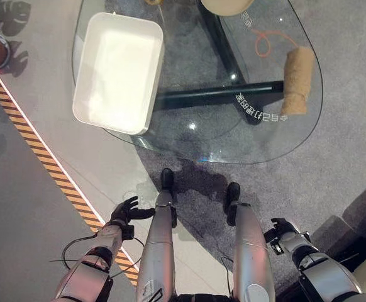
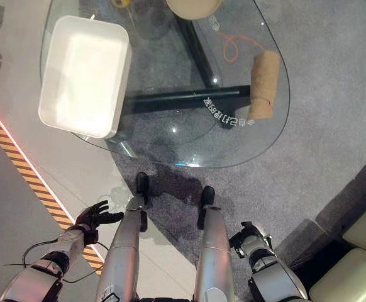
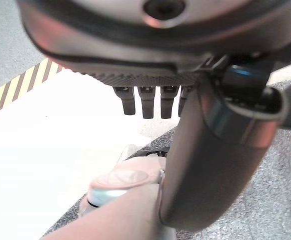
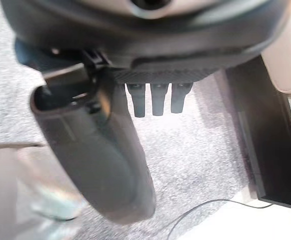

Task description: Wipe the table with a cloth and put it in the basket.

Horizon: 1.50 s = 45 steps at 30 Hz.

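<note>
A rolled tan cloth (image 1: 298, 80) lies on the right side of the glass table (image 1: 233, 135). On the table's left side stands a white rectangular basket (image 1: 155, 78) with nothing in it. An orange scribble (image 1: 268, 43) marks the glass just left of the cloth. My left hand (image 1: 125, 212) hangs low by my side, well short of the table, with its fingers (image 3: 148, 102) straight and nothing in it. My right hand (image 1: 283, 229) also hangs low on the other side, its fingers (image 4: 158, 100) relaxed and holding nothing.
A round beige object (image 1: 227, 5) sits at the table's far edge. An orange and black striped tape (image 1: 44, 160) runs across the floor on the left. A pale sofa (image 2: 359, 251) stands at the lower right. Grey carpet lies under the table.
</note>
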### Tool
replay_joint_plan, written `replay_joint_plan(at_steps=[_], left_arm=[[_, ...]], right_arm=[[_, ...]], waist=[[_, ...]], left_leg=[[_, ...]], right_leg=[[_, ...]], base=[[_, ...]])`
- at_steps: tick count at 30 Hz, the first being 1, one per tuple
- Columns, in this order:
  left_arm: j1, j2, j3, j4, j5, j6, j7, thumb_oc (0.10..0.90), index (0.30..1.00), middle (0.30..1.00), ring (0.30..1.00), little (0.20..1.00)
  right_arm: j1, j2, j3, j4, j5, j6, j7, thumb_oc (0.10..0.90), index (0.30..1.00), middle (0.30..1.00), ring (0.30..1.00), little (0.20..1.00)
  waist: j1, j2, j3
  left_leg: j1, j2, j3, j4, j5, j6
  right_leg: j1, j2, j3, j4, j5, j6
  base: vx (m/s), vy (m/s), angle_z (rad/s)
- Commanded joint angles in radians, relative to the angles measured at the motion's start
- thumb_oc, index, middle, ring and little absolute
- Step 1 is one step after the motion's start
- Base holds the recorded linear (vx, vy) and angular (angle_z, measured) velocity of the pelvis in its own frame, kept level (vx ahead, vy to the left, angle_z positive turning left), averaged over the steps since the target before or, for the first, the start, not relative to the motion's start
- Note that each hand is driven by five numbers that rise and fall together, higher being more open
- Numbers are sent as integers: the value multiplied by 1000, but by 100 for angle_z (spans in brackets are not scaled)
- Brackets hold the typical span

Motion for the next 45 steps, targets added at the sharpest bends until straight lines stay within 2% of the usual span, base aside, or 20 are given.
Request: replay_joint_plan(at_steps=[1,9,27,31,36,39,41,45], left_arm=[[79,-21,-9,-19,-2,-3,19,800,900,900,900,900],[88,-21,-21,-25,2,-13,9,800,900,900,900,900],[88,-23,-29,-8,-2,-29,12,800,900,900,900,900],[82,-22,-32,-6,-2,-24,13,800,900,900,900,900],[81,-16,-32,0,2,-19,4,800,900,900,900,900],[77,7,-32,6,18,-13,-13,800,900,900,900,900],[78,10,-32,5,24,-10,-14,800,900,900,900,900],[84,36,-36,-8,34,5,-15,800,900,900,900,900]], right_arm=[[103,-57,-10,-10,-5,36,-55,800,900,900,900,900],[121,-65,-26,-1,10,4,-59,800,900,900,900,900],[119,-68,-21,10,38,-23,-82,800,900,900,900,900],[105,-71,-28,18,88,-22,-106,800,900,900,900,900],[95,-82,-64,28,148,-52,-150,800,900,900,900,900],[61,-143,-140,37,273,-111,-195,800,900,900,900,900],[56,-156,-156,36,302,-125,-208,800,900,900,900,900],[18,-238,-241,16,373,-178,-251,800,900,900,900,900]], waist=[[-2,-7,-16],[-1,-4,-16],[2,-6,-16],[1,-5,-16],[1,-6,-16],[9,-10,-16],[11,-11,-16],[19,-20,-16]], left_leg=[[-74,-3,-14,258,-158,64],[-113,-11,-16,311,-173,68],[-101,-12,-7,294,-160,52],[-105,-11,-3,295,-161,50],[-103,-10,-1,304,-166,48],[-105,-7,-1,320,-176,50],[-105,-7,-2,324,-179,50],[-107,-3,-8,342,-191,56]], right_leg=[[-39,-4,65,-69,134,2],[-70,-6,60,-27,126,-6],[-38,-16,43,-67,134,-10],[-38,-19,40,-73,134,-11],[-31,-22,38,-76,135,-12],[-29,-26,33,-65,135,-11],[-29,-25,32,-62,134,-10],[-29,-24,26,-47,134,-6]], base=[[27,-25,-8],[16,-9,-1],[0,0,0],[0,0,0],[22,-15,0],[55,-69,0],[43,-53,3],[43,-58,8]])
